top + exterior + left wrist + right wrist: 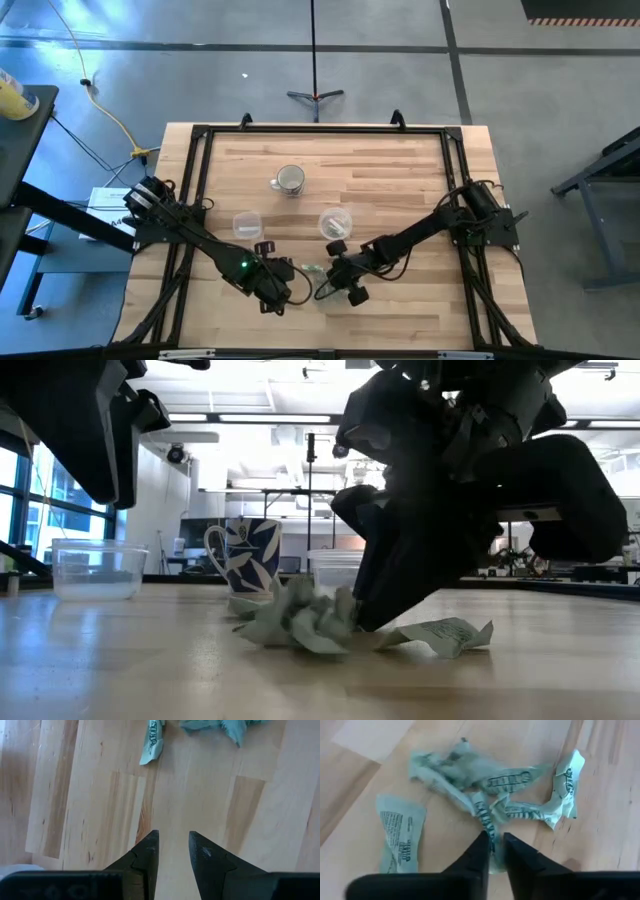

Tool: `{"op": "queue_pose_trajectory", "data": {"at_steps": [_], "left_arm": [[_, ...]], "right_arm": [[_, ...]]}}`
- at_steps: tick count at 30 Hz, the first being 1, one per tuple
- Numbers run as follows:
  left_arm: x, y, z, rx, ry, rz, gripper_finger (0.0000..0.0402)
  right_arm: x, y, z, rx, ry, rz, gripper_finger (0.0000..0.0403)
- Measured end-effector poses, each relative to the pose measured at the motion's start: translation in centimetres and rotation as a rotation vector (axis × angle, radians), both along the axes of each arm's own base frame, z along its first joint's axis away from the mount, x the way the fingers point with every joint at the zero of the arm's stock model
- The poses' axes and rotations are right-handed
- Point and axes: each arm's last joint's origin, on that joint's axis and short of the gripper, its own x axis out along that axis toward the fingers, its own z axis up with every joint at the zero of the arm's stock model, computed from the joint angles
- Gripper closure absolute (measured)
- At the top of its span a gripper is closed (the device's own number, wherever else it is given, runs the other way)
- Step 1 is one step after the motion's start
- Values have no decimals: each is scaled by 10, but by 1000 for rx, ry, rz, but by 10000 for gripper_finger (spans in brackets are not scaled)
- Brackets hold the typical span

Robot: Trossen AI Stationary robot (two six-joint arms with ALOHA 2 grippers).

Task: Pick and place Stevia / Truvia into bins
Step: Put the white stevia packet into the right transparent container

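**Right tool pinching a sachet from the pile**

The sachets (pixel 314 270) lie in a crumpled heap on the bench (pixel 400 180), near its front edge and between the two tools. In the right wrist view the heap (pixel 485 785) is a tangle of pale green and white packets, with one flat sachet (pixel 400 837) lying just beside it and apart from the rest. From the low view the pile (pixel 300 622) sits in front of the mug (pixel 245 555), and another sachet (pixel 445 635) lies flat just beside the pile.

The right tool (pixel 340 275) is down at the pile, on its side away from the left arm. Its fingers (pixel 477 857) are nearly closed, with only a thin gap, and the end of one sachet (pixel 489 827) runs into that gap, so it looks pinched there.

The left tool (pixel 280 285) sits on the other side of the pile, close to it. Its fingers (pixel 145 857) stand a little apart with bare wood between them, holding nothing; the pile (pixel 220 727) and a stray sachet (pixel 151 742) lie ahead of it, not touching.

Behind the pile from the front edge stand the two bins: the squarish one (pixel 246 224) and the round one (pixel 335 222), with the mug (pixel 289 181) farther back between them. I cannot tell whether either bin holds anything.
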Motion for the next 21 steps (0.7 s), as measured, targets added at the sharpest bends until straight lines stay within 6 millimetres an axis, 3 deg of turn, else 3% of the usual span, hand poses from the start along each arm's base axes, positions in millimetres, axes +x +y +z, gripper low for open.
{"op": "queue_pose_trajectory", "data": {"at_steps": [3,8,17,21], "left_arm": [[0,0,0,0,0,0,261],[0,0,0,-3,-2,4,261],[6,7,1,5,-25,37,261],[11,11,2,2,-53,48,261]], "right_arm": [[0,0,0,15,11,-30,394],[-2,-3,14,9,59,-146,395],[-33,-19,88,-100,16,-462,400],[-44,-42,100,-74,79,-647,399]]}}
